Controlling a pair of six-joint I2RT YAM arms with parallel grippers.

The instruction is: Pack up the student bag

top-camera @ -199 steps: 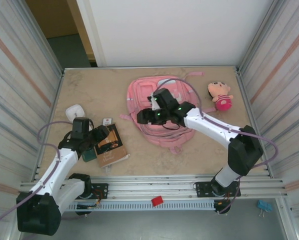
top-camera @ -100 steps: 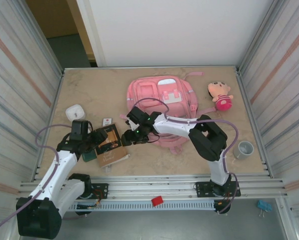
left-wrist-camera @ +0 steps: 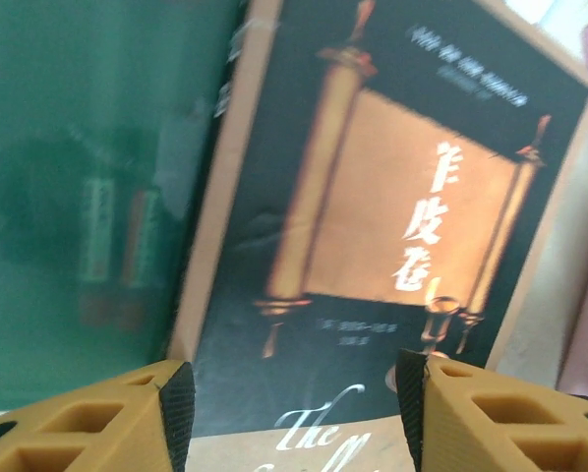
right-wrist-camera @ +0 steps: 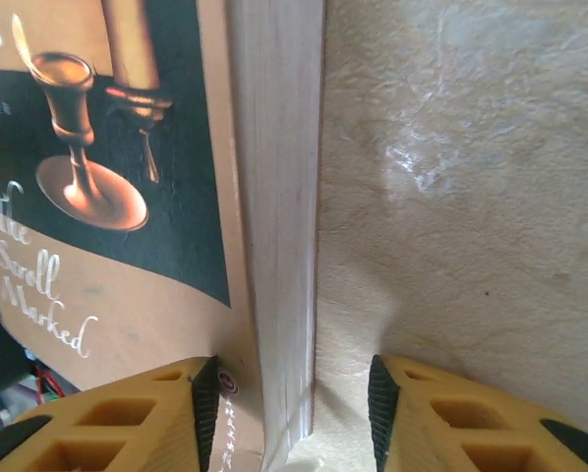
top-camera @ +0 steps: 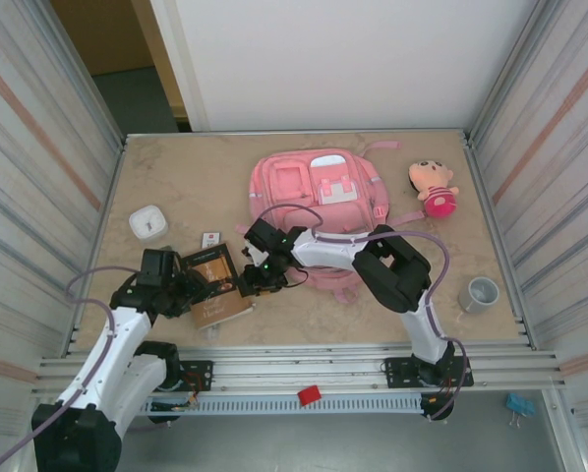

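Pink student bag [top-camera: 319, 192] lies mid-width by the table's [top-camera: 176, 177] far edge, open surface to its left. One book [top-camera: 220, 295] lies toward the near-left corner. The left tool [left-wrist-camera: 289, 383] hovers over its cover, jaws apart. The right tool [right-wrist-camera: 294, 383] straddles its page edge, jaws apart. One doll [top-camera: 432, 187], one mug [top-camera: 479, 293].

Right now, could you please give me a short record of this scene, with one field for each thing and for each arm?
backpack: pink, lying flat at the far middle
book: lying flat at the near left, cover up, not yet in the backpack
doll: just right of the backpack
mug: upright at the near right
left gripper: jaws apart above the book's cover
right gripper: jaws apart, astride the book's page edge
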